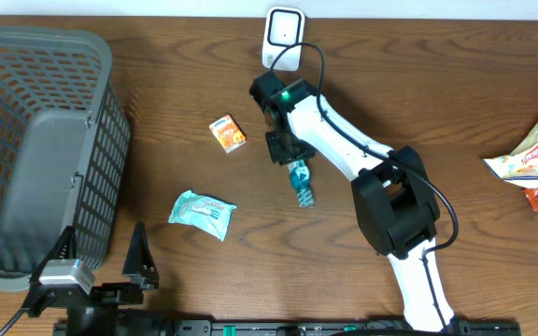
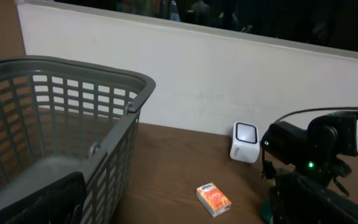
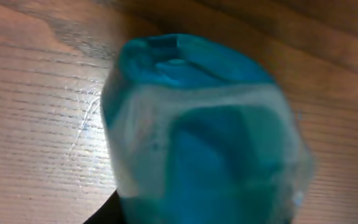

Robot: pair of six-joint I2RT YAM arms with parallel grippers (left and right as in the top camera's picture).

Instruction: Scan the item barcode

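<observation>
Brown wooden table: the right gripper clamps a teal translucent plastic bottle just near of the white boxy scanner. The left gripper gapes, near left. Next, the barcode likely needs turning scannerward.

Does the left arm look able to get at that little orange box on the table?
Probably yes. The orange box lies in the open, apart from the basket and the right arm, and the left claw stands open with bare table between.

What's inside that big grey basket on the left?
Nothing shows inside the basket, only its bare grey floor and mesh walls. From overhead, one of the left fingers covers its near corner, so that part cannot be checked.
</observation>
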